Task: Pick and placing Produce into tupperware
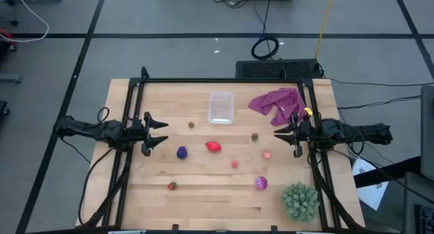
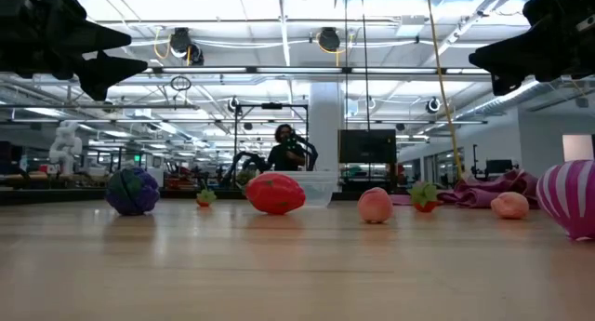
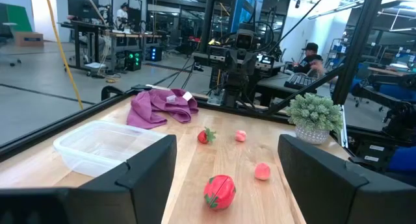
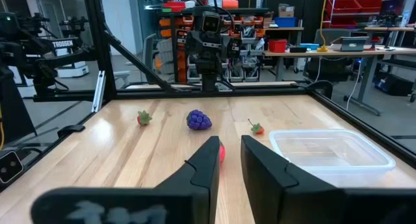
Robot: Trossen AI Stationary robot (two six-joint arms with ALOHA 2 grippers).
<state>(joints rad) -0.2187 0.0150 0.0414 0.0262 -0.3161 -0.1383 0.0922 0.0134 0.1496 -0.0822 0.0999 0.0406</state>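
The clear tupperware (image 1: 221, 106) stands empty on its base at the table's far middle. The produce lies scattered on the wood: a blue-purple piece (image 1: 182, 152), a red one (image 1: 213, 146), two pink ones (image 1: 234, 164) (image 1: 267, 154), two small brownish ones (image 1: 191, 125) (image 1: 255, 135), a small red one (image 1: 172, 186) and the striped magenta ball (image 1: 261, 184). My left gripper (image 1: 165, 132) (image 3: 227, 146) hovers open at the left edge, above the table, holding nothing. My right gripper (image 1: 277, 132) (image 4: 231, 146) hovers slightly open at the right edge, also holding nothing.
A purple cloth (image 1: 277, 104) lies crumpled at the far right corner. A green leafy plant in a pale pot sits at the near right corner. Black frame rails (image 1: 129, 159) run along the table's left, right and far edges. Bare wood lies near the front edge.
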